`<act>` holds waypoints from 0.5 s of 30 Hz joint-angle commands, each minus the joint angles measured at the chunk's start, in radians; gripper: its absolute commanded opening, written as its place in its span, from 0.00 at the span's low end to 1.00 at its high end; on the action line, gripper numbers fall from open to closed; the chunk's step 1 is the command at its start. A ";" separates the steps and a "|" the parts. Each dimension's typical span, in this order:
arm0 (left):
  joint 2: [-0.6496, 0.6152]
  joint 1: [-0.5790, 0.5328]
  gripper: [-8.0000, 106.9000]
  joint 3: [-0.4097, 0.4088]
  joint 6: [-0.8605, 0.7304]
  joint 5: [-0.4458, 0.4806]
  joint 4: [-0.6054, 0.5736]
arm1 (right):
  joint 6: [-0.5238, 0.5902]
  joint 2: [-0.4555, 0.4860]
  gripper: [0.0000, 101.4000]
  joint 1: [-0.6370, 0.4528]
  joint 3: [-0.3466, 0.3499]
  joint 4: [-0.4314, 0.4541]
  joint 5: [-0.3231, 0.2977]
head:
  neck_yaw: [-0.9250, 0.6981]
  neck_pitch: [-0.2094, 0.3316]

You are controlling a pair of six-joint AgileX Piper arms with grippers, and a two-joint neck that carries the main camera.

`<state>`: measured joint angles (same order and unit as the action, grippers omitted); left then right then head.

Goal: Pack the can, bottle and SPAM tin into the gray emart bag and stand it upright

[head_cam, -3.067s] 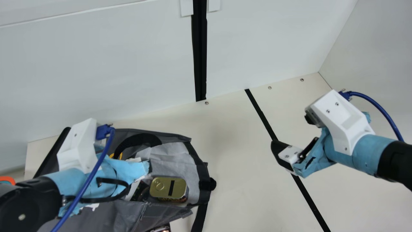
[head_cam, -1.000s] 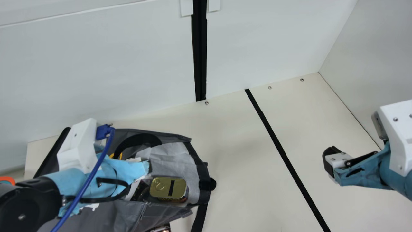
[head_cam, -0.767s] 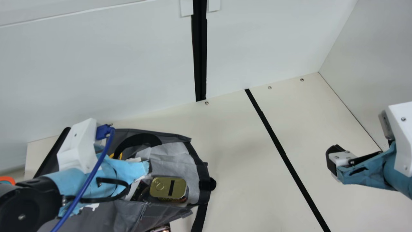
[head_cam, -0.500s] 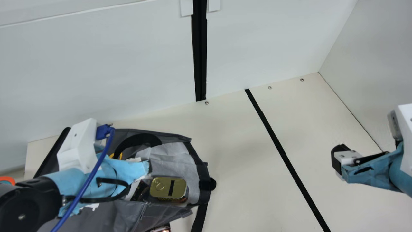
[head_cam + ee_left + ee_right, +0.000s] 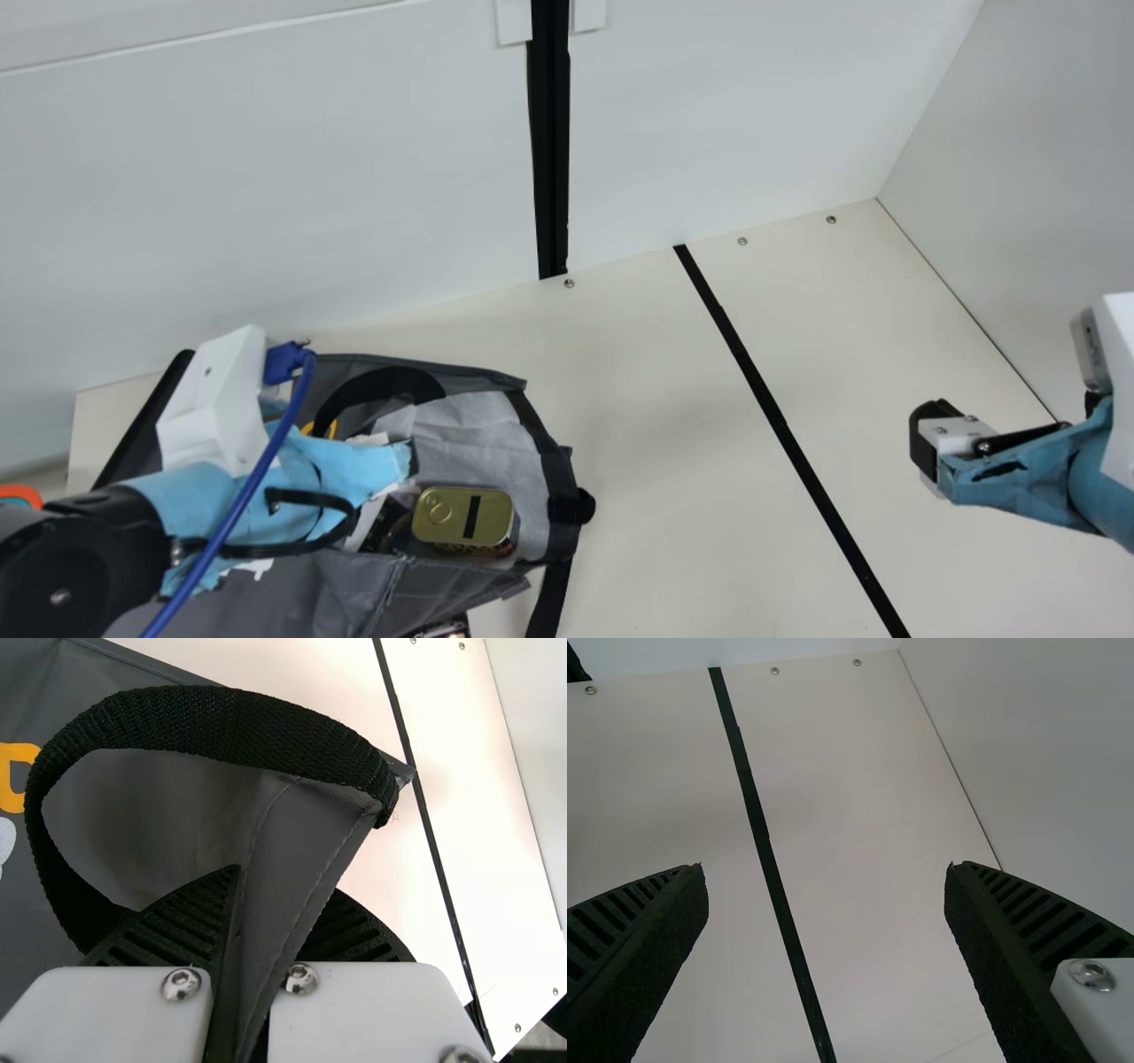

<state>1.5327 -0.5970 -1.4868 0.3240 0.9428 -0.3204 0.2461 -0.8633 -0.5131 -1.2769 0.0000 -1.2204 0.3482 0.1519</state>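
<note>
Where the gray bag [image 5: 292, 594] gapes, one SPAM tin [image 5: 462, 516] lies inside its mouth, gold lid facing the camera; beside it is one dark item [image 5: 385, 525], half-hidden, kind unclear. One shiny item [image 5: 443, 631] sits at the main view's lower edge, cut off. Markings: yellow print [image 5: 18, 775] on the gray fabric. Left gripper [image 5: 359, 474]: jaws clamped on the bag's fabric edge, near a black handle [image 5: 221, 722]. Right gripper [image 5: 926, 439]: jaws spread wide, over the cream table [image 5: 656, 443]. Surroundings: one black strip [image 5: 753, 372] across the tabletop, white walls [image 5: 266, 177].
</note>
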 commanded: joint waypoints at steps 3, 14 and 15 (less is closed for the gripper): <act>0.000 0.000 0.00 0.000 0.000 0.000 0.000 | -0.007 0.001 0.94 0.010 0.002 0.006 0.000 | 0.001 0.023; 0.000 0.000 0.00 0.000 0.000 0.000 0.000 | -0.007 -0.015 0.94 0.042 -0.009 0.004 0.000 | 0.001 0.023; 0.000 0.000 0.00 0.000 0.000 0.000 0.000 | -0.006 -0.018 0.94 0.047 -0.011 0.004 0.000 | 0.001 0.023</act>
<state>1.5327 -0.5970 -1.4868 0.3240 0.9428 -0.3204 0.2361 -0.8777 -0.4704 -1.2847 0.0058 -1.2196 0.3467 0.1503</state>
